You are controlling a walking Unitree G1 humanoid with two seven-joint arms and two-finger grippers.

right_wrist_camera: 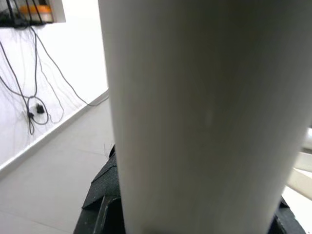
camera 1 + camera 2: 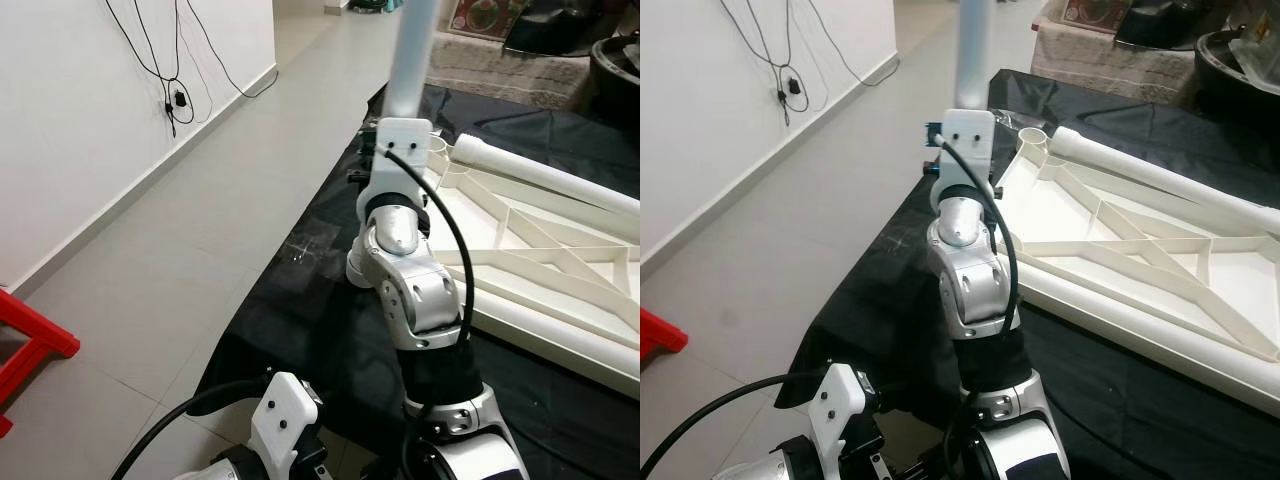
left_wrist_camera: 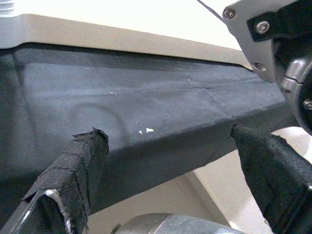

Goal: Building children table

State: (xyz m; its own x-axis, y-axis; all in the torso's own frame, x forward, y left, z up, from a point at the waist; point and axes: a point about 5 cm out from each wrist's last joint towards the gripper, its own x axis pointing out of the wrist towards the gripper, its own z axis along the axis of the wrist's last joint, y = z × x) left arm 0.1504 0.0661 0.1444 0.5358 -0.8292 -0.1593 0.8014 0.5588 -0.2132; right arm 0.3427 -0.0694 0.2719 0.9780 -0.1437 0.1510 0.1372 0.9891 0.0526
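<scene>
Low in the head views, the left arm moves slowly near the robot's body, its white wrist housing (image 2: 285,420) and black cable over the floor tiles. Left gripper (image 3: 170,161) seen from its wrist camera: two tape-wrapped black fingers (image 3: 80,165) spread apart, nothing between them, pointed at the black cloth (image 3: 146,107) with the pale edge of the tabletop beyond it.

Right arm (image 2: 415,290) reaches up and forward, silver joints stacked, black cable looped along it. Right gripper is hidden behind its own white wrist block (image 2: 400,150); it is up against the white table leg (image 2: 412,55), a round tube standing upright and running out the top of frame. Right wrist view has that leg (image 1: 204,117) pressed close to the lens, black finger parts at both lower corners on either side of it, so the fingers look clamped around the tube.

Leg's lower end is at the near left corner of the white children's table top (image 2: 1160,270), which lies upside down on the black cloth (image 2: 890,270), ribs facing up, a round socket (image 2: 1032,138) at that corner. Second white leg (image 2: 1160,175) lies along the far edge of the tabletop.

White wall (image 2: 90,110) on the left with dangling black cables and a plug (image 2: 178,100). Red frame (image 2: 25,350) on the floor at the left edge. Rug (image 2: 500,65) and a dark object in the background.
</scene>
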